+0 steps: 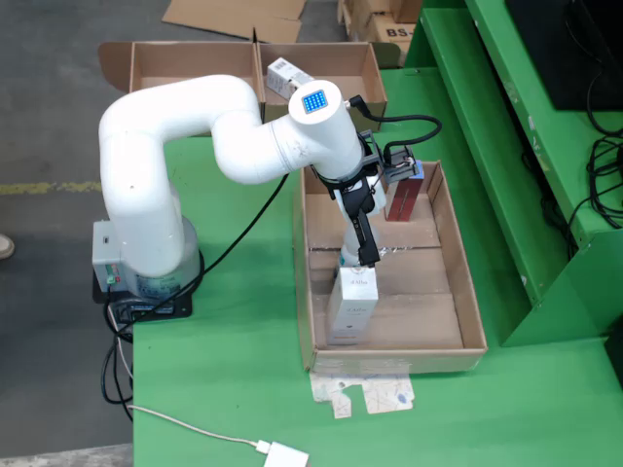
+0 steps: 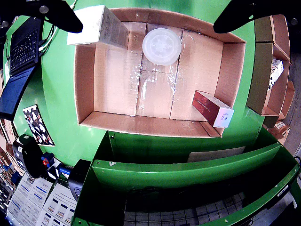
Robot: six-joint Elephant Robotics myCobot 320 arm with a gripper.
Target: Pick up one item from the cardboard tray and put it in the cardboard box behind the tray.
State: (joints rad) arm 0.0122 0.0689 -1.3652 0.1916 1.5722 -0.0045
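A: Your pincer (image 1: 362, 233) hangs over the middle of the cardboard tray (image 1: 467, 292), and in the wrist view its two black fingers (image 2: 59, 14) sit far apart in the top corners. It is spread wide and has hold of nothing.

B: What lies right under it?

A: You have a round white lid (image 2: 162, 45) between the fingers in the wrist view, close to the tray's far wall. In the fixed view the same round white thing (image 1: 350, 257) peeks out just beside the pincer's lower finger.

B: And the other items?

A: You'll see a tall white carton (image 1: 351, 305) at the tray's near end in the fixed view, touching the left wall. A dark red carton (image 1: 403, 195) with a white end stands at the far end, in the right corner. All three items are inside the tray.

B: Where is the box?

A: Beyond the tray in the fixed view, your open cardboard box (image 1: 195, 66) has two compartments. A small white package (image 1: 288, 78) lies in the right one, partly hidden by the white arm (image 1: 195, 126).

B: Anything else around?

A: A flattened printed card (image 1: 362, 392) lies on the green surface (image 1: 234, 370) just in front of the tray, and a white plug (image 1: 285, 455) near the bottom edge.
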